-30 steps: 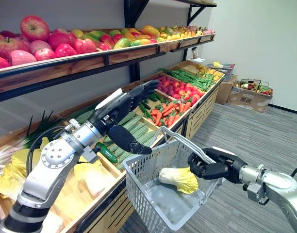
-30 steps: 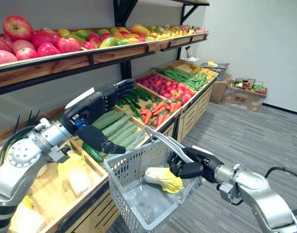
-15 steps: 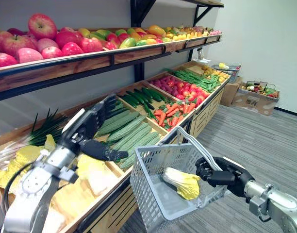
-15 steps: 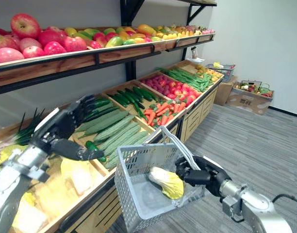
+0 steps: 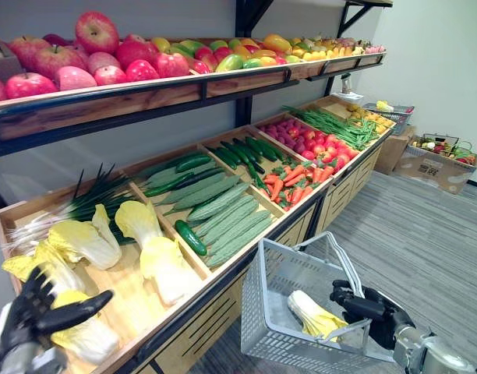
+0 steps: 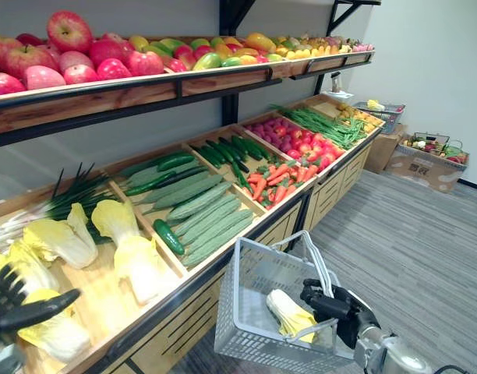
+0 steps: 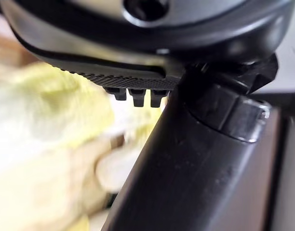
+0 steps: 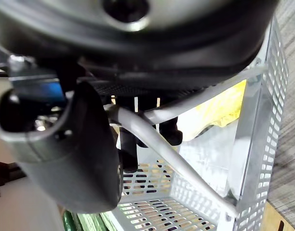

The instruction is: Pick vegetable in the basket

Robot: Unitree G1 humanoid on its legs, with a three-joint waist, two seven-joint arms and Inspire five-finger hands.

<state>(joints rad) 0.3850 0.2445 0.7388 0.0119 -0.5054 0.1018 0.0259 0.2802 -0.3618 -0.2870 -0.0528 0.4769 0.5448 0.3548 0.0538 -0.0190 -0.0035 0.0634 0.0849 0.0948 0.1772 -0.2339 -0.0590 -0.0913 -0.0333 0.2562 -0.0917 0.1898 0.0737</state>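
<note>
Fingers [image 5: 346, 287] of the right hand [image 5: 369, 310] are wrapped round the handle [image 5: 330, 253] of the basket [image 5: 263, 312] — a cabbage [image 5: 315, 315] lies inside it, near the bottom. Well apart, low by the shelf [image 5: 137, 300], the left hand [image 5: 26, 315] is empty, fingers straight and spread, just beside more cabbages [image 5: 86, 340].

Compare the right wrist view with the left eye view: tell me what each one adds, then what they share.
Right wrist view adds the grip up close: the right hand with fingers curled round the handle of the basket. Left eye view adds the produce stand: apples on the upper shelf, cucumbers and carrots below, and the left hand open by the napa cabbages. Both share the basket's perforated wall and the one napa cabbage lying inside it.
</note>
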